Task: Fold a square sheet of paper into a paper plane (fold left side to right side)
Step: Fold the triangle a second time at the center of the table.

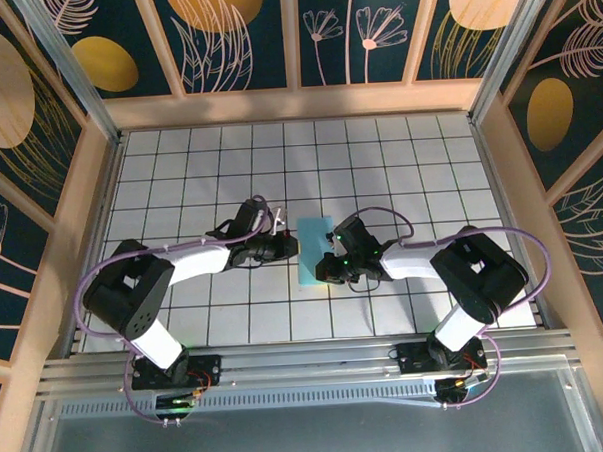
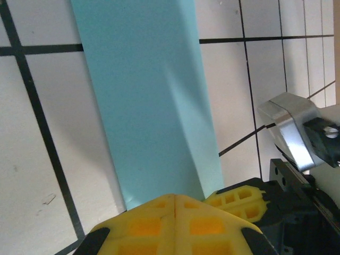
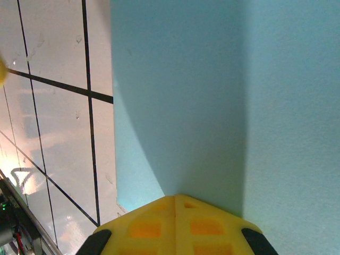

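Note:
The square sheet of paper lies on the white tiled table as a narrow light teal rectangle, folded lengthwise, about one tile wide. My left gripper is shut, its yellow tips at the sheet's left edge. In the left wrist view the fingertips meet at the near end of the teal strip, whose right layer shows a soft crease. My right gripper is shut too and rests over the sheet's lower right part. Seen from the right wrist, its closed tips sit on the teal paper.
The two grippers stand close together, and the right one's yellow finger and metal mount appear beside my left tips. Wooden walls fence the tiled table. A metal rail runs along the near edge.

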`<state>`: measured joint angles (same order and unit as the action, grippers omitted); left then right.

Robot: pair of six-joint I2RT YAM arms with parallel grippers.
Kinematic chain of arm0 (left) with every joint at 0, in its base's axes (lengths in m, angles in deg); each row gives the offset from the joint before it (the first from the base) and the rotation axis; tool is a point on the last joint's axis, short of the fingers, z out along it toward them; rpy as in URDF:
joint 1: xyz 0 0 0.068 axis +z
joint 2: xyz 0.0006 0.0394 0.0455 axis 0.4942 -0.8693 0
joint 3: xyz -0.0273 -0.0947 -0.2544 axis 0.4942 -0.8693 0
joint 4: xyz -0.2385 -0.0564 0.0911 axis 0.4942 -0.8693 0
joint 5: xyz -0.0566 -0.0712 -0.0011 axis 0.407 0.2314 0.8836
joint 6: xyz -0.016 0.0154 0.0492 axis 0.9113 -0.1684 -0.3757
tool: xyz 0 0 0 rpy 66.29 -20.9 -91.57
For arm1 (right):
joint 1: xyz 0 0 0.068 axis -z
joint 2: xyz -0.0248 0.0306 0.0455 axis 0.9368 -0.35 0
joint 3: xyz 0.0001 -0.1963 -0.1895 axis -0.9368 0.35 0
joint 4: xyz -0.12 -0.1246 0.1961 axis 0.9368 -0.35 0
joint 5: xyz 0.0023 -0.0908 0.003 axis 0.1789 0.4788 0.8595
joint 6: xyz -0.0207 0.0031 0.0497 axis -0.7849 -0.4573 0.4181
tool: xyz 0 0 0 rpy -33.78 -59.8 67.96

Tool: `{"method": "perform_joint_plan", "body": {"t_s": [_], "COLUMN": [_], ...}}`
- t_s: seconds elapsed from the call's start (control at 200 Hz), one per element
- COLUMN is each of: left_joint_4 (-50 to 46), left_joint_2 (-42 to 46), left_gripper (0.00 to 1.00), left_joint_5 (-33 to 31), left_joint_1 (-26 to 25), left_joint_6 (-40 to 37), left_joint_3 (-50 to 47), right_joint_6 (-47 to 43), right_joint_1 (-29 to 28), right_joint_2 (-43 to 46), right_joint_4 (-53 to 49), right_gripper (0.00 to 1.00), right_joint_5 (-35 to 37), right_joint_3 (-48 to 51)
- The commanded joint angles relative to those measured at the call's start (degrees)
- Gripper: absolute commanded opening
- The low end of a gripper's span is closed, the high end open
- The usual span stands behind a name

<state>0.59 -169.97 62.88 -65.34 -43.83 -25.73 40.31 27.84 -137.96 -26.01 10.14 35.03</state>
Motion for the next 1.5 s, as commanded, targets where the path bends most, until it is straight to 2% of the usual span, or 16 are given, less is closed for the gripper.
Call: {"method": "perform_joint_plan", "body": {"t_s": [0.0,0.551,0.746,0.941,1.151,1.296,1.491], "left_joint_4": [1.5,-1.6,-5.9,-5.7,-5.4,-4.8,-4.6], "left_joint_2": [-3.9,-10.6,-11.7,-12.1,-11.6,-11.3,-11.4], "left_gripper": [0.00,0.00,0.00,0.00,0.00,0.00,0.00], "left_joint_5": [1.3,-0.7,-3.6,-4.0,-4.2,-4.1,-4.1], "left_joint_1": [-0.5,-0.7,-0.6,-0.7,-0.9,-1.1,-1.4], "left_joint_6": [0.9,-1.8,-3.2,-2.9,-2.0,-0.9,-0.7], "left_joint_3": [2.6,4.7,5.6,4.7,4.4,4.0,4.0], "right_joint_6": [-0.9,-1.7,-1.7,-1.6,-3.3,-3.8,-1.5], "right_joint_1": [-0.7,-0.6,-0.4,2.5,9.3,10.0,10.0], "right_joint_2": [-2.6,-3.2,-1.4,4.8,11.4,12.3,11.4], "right_joint_4": [-7.0,-7.5,-6.4,-5.2,-8.9,-10.7,-7.5], "right_gripper": [0.00,0.00,0.00,0.19,0.35,0.42,0.42], "right_joint_5": [2.0,1.6,-0.1,-3.5,-5.6,-7.0,-9.0], "right_joint_3": [1.5,0.6,-0.7,-2.0,1.5,4.7,7.4]}}
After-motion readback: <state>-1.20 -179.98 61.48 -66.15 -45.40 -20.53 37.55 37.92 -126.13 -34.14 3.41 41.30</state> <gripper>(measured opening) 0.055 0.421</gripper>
